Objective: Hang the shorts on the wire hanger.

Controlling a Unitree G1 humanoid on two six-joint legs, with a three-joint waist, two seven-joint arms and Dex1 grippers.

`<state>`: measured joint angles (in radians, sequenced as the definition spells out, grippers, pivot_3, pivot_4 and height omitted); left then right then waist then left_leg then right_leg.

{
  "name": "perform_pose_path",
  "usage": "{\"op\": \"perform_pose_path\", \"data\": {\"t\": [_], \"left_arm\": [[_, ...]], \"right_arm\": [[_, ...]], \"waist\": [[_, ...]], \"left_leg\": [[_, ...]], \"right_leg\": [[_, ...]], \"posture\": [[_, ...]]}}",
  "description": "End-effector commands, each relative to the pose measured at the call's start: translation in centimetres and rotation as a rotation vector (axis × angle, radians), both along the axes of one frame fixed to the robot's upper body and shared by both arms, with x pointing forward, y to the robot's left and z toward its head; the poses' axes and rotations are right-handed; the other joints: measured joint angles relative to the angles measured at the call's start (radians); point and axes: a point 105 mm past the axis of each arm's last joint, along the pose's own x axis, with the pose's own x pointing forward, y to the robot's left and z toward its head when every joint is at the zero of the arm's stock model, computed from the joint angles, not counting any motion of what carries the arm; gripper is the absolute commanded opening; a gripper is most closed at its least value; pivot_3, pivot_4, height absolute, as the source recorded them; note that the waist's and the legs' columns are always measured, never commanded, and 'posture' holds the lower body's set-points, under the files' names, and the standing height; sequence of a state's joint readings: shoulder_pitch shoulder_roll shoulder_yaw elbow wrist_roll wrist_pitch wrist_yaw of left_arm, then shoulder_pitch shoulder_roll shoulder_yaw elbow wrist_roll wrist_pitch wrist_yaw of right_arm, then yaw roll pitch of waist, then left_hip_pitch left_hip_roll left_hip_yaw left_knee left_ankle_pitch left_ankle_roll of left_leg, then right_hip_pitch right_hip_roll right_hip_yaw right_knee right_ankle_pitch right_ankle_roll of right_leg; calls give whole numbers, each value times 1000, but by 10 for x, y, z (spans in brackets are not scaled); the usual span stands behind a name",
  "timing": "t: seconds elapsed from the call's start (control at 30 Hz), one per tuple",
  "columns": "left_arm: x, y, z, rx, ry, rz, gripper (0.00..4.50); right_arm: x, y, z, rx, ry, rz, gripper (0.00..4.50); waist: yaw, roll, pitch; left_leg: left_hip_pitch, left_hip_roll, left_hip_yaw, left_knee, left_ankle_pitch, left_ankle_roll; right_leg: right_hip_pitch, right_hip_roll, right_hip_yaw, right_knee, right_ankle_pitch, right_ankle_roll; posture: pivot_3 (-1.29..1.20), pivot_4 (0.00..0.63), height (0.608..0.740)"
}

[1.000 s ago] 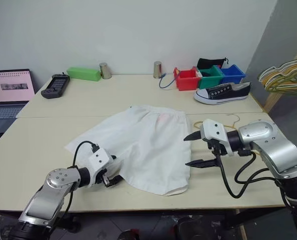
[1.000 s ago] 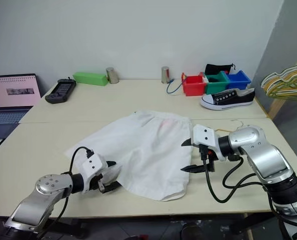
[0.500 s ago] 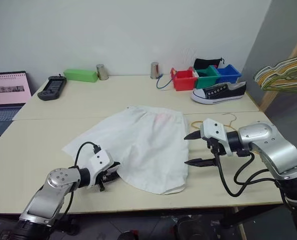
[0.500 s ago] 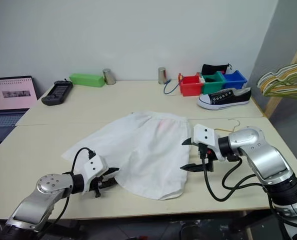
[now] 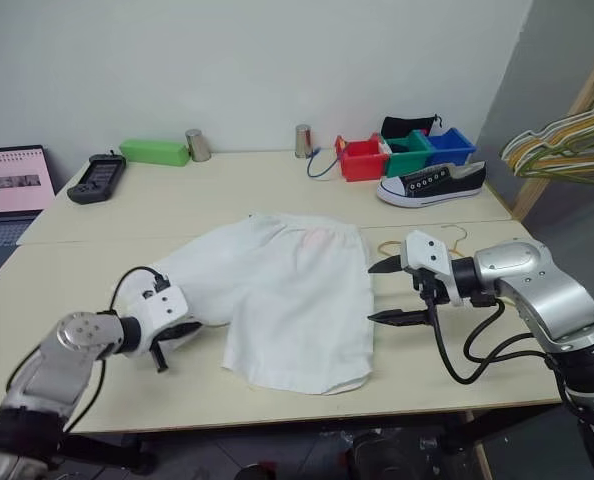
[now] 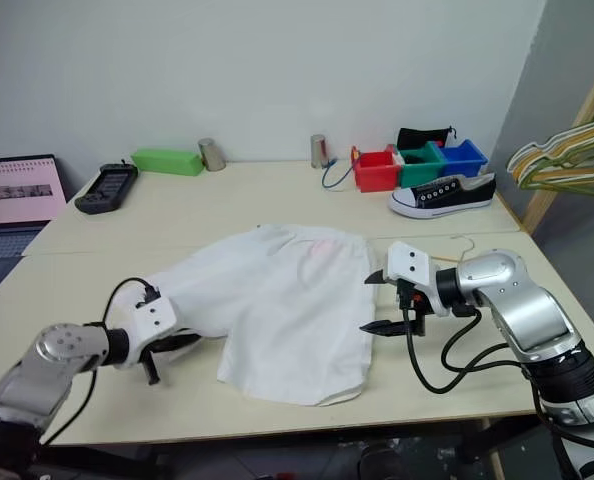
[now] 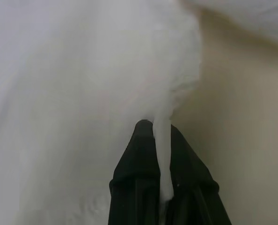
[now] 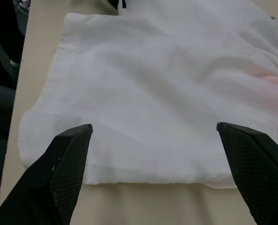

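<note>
On the beige table (image 5: pixel 87 290) in the head view, thin white fabric shorts (image 5: pixel 287 300) lie flat; the left gripper (image 5: pixel 167 335) clamps one leg's edge. Beside the other side hovers the right gripper (image 5: pixel 385 292), jaws apart. Its wrist view shows both fingers (image 8: pixel 64 164) spread before the shorts. The left wrist view shows fabric pinched between closed fingertips (image 7: pixel 143 145).

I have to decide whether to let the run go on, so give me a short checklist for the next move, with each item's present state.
1. Left gripper shut on the shorts: ok, a fold of white cloth is pinched between its fingers.
2. Right gripper open and ready: ok, its jaws stand wide, beside the shorts' edge, holding nothing.
3. Shorts flat on the table: not ok, the leg at the left gripper is bunched.
4. Wire hanger free to pick up: cannot tell, only its hook and a bit of wire show behind the right gripper.
5. Black sneaker and coloured bins out of the way: ok, they sit at the far edge.
</note>
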<state>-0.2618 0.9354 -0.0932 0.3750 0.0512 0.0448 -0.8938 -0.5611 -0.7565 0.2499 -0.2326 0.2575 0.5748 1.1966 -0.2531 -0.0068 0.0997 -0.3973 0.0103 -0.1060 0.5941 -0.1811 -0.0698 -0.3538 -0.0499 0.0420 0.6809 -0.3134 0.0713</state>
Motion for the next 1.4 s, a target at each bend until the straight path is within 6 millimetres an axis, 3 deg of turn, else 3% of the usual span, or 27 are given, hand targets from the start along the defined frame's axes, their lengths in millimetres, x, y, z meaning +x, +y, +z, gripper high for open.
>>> {"op": "perform_pose_path", "data": {"t": [0.03, 0.13, 0.3, 0.47, 0.5, 0.57, 0.77, 0.93, 1.07, 1.13, 1.23, 1.4], "left_arm": [[31, 23, 14, 125, -135, 61, 31], [54, 30, 23, 198, -229, 90, 31], [90, 23, 49, 316, -424, 95, 31], [94, 16, 49, 304, -425, 69, 31], [91, 16, 46, 276, -400, 65, 480], [85, 19, 41, 242, -355, 55, 737], [60, 25, 41, 133, -252, 21, 2073], [41, 20, 60, 81, -256, 19, 3081], [13, 7, 71, 47, -185, -22, 3907], [2, -6, 78, -23, -158, -27, 4220], [-24, -44, 89, -222, -68, -81, 4220], [-59, -86, 84, -411, 73, -117, 4220]], "right_arm": [[2, 2, 13, 12, -53, 9, 4500], [2, 2, 14, 12, -55, 7, 4500], [4, 3, 17, 19, -62, -5, 4500], [5, 7, 18, 26, -65, -5, 4500], [5, 8, 18, 27, -64, -4, 4500], [6, 9, 18, 29, -64, -3, 4500], [10, 11, 14, 16, -75, 17, 4500], [26, 15, 12, -1, -113, 34, 4500], [48, 17, 8, -71, -218, 66, 4500], [60, 20, 5, -102, -261, 78, 4500], [82, 29, -2, -179, -351, 116, 4500], [109, 34, -15, -377, -575, 196, 4500]], "waist": [[0, 0, 0], [0, -2, -1], [-1, -4, -1], [-18, -4, -1], [-23, -4, -1], [-32, -4, -1], [-50, -5, -1], [-42, -5, -1], [-28, -4, 0], [-17, -4, 0], [-1, -3, 1], [24, -3, 2]], "left_leg": [[0, 0, 0, 0, 0, 0], [-2, 0, 0, 0, 0, 0], [-3, -2, 0, 0, 0, 0], [-3, -3, 0, 0, 0, 0], [-3, -3, 0, 0, 0, 0], [-2, -2, 0, 0, 0, 0], [-2, -2, 0, 0, 0, 0], [-2, -2, -1, 0, 0, 0], [0, -1, 0, 0, 0, 0], [0, -1, 0, -1, 0, 0], [0, -1, 0, -1, 0, 0], [1, -1, 0, -1, 0, 0]], "right_leg": [[0, 0, 0, 0, 0, 0], [-1, 0, 0, 0, 0, 1], [-1, -2, -1, -1, 0, 2], [-1, -3, -1, -1, 0, 3], [-1, -3, -1, 0, 0, 3], [-1, -3, -1, 0, 0, 3], [-1, -3, -1, 1, 0, 2], [0, -3, -1, 1, 0, 2], [0, -2, 0, 1, 0, 2], [0, -2, 0, 2, 0, 2], [0, -2, 0, 2, 0, 2], [1, -1, 0, 1, 0, 1]], "posture": [[-255, 23, 740], [-266, 22, 740], [-272, 22, 740], [-272, 25, 740], [-264, 27, 740], [-258, 28, 740], [-220, 33, 740], [-182, 39, 740], [-154, 47, 740], [-139, 47, 740], [-124, 46, 740], [-99, 40, 740]]}}
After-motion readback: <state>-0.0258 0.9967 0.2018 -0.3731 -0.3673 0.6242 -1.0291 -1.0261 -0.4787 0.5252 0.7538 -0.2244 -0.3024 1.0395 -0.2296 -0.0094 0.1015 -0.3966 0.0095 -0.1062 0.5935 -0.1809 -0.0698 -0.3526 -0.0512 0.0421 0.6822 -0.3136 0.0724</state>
